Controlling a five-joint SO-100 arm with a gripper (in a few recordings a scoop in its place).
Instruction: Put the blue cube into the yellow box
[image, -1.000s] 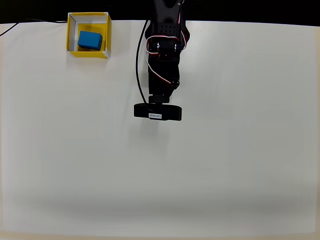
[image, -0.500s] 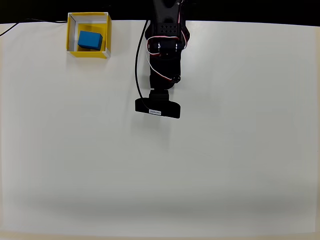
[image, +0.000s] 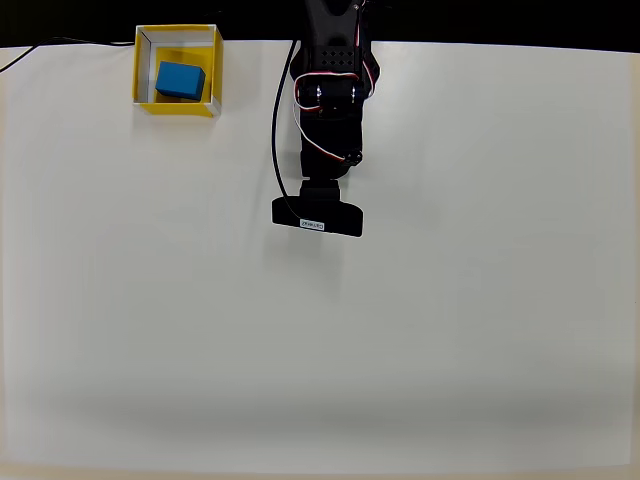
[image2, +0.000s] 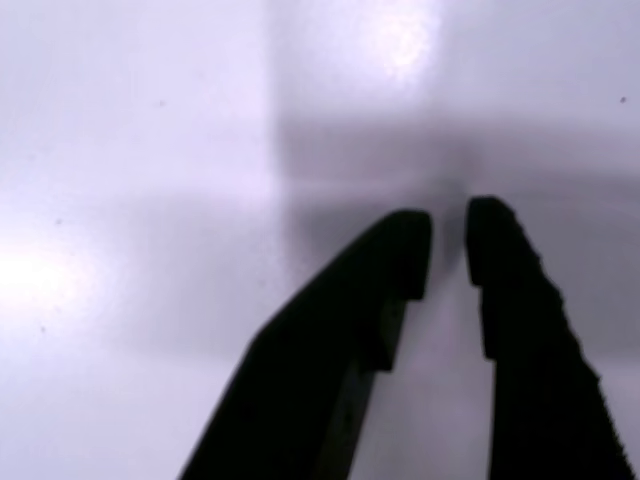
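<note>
We see the claw (image2: 448, 235) nearly closed, a narrow gap between its tips, holding nothing above bare white tabletop (image: 450, 330). Well off to its left in the overhead view, the blue cube (image: 181, 79) sits inside the yellow box (image: 144, 68).

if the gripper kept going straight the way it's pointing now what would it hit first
Probably just the bare table. In the wrist view the gripper, with a narrow gap between its fingers, points at plain white surface; nothing lies ahead, though depth is hard to judge.

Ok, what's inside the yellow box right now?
The blue cube sits inside the yellow box, on its yellow floor. The floor directly beneath the cube is covered, so nothing can be told there.
</note>
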